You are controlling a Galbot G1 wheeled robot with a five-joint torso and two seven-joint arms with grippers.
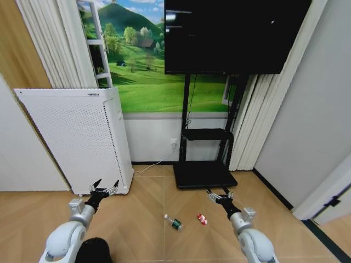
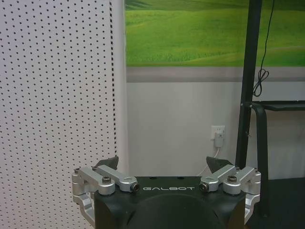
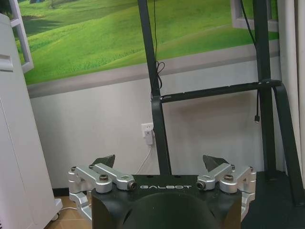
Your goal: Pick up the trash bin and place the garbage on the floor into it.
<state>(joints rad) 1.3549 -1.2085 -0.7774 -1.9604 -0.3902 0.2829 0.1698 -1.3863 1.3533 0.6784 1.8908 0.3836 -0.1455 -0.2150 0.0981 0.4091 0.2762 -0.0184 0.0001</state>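
Floor (image 1: 142, 203), herringbone boards, carries all. White perforated appliance (image 1: 77, 139) stands at left wall edge. Trash bin: dark round shape (image 1: 93, 251) at near edge, under left arm, likely it; not lifted. Left gripper (image 1: 104, 188) and right gripper (image 1: 219, 194) hover empty, fingers spread. Bottle (image 1: 174, 222) and red wrapper (image 1: 202, 219) lie mid-floor between them. Judgement: task barely begun, everything left.

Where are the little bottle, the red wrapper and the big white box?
bottle (image 1: 174, 222), head view, on its green label.
red wrapper (image 1: 202, 219), head view, on its middle.
white box (image 1: 74, 137), head view, on its dotted front.
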